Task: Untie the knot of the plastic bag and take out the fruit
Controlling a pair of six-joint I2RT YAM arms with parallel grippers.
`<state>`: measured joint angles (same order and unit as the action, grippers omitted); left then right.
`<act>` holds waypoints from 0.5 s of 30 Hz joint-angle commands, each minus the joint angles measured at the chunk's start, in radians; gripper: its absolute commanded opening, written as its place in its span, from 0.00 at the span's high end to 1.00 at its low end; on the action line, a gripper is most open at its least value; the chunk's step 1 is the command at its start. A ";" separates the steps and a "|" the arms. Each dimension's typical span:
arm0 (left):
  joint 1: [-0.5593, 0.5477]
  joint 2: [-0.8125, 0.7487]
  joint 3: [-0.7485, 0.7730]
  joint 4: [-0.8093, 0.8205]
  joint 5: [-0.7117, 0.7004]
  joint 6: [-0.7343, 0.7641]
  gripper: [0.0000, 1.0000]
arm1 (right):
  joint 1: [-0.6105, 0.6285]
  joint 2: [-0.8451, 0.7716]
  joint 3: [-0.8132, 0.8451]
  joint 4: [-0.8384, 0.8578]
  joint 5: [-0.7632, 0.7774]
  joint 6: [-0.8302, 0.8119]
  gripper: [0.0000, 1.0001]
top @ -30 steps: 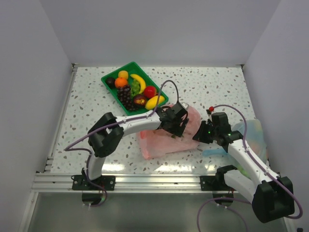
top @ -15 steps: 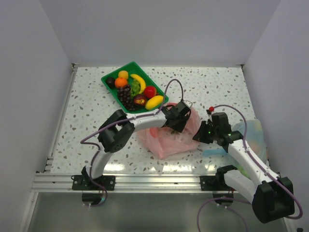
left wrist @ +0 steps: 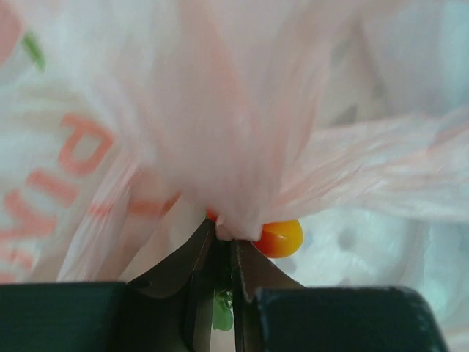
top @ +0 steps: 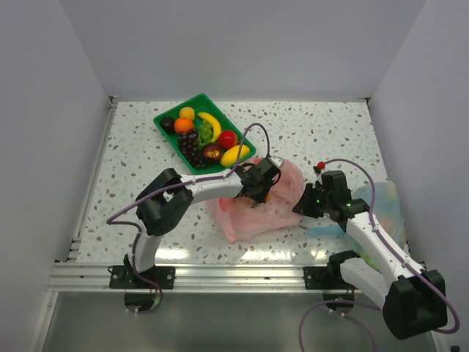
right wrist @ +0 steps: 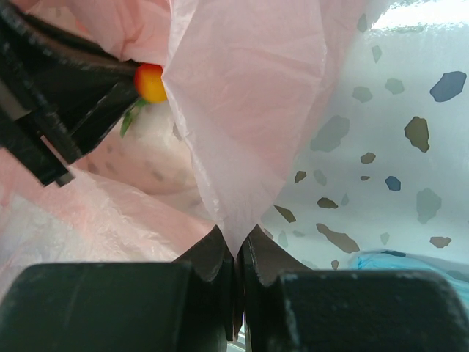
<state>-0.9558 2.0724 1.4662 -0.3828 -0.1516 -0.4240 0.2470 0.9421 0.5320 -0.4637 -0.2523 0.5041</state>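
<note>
The pink plastic bag (top: 253, 214) lies crumpled at the table's middle, stretched between both grippers. My left gripper (top: 258, 185) reaches into it from the left. In the left wrist view that gripper (left wrist: 223, 235) is shut, and its tips pinch a wad of pink film (left wrist: 220, 110). A small orange-yellow fruit (left wrist: 282, 238) sits right against the tips, behind the wad. I cannot tell whether the fruit is also pinched. My right gripper (right wrist: 238, 246) is shut on a fold of the bag (right wrist: 242, 88) and faces the same fruit (right wrist: 150, 82). The knot is hidden.
A green tray (top: 179, 105) at the back left holds several toy fruits (top: 201, 143) and a banana (top: 211, 121). A pale blue bag (top: 388, 209) lies at the right edge under my right arm. Grey walls close in on three sides.
My left gripper has gone from wide open to shut and has pulled back a little to the left. The bag has crumpled and shifted with it. The right arm has held still.
</note>
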 commanded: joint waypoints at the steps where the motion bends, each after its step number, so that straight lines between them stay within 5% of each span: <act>1: 0.006 -0.109 -0.081 -0.042 0.006 0.004 0.87 | 0.001 -0.008 0.013 -0.010 0.002 -0.015 0.92; 8: 0.005 -0.288 -0.153 -0.103 0.053 -0.006 0.92 | 0.003 -0.011 0.011 -0.012 0.013 -0.015 0.93; 15: 0.075 -0.451 -0.006 -0.142 0.029 -0.002 0.95 | 0.002 -0.003 0.014 -0.007 0.012 -0.013 0.93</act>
<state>-0.9363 1.6947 1.3575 -0.5232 -0.1162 -0.4263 0.2470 0.9421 0.5320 -0.4641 -0.2516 0.5041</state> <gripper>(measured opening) 0.143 0.073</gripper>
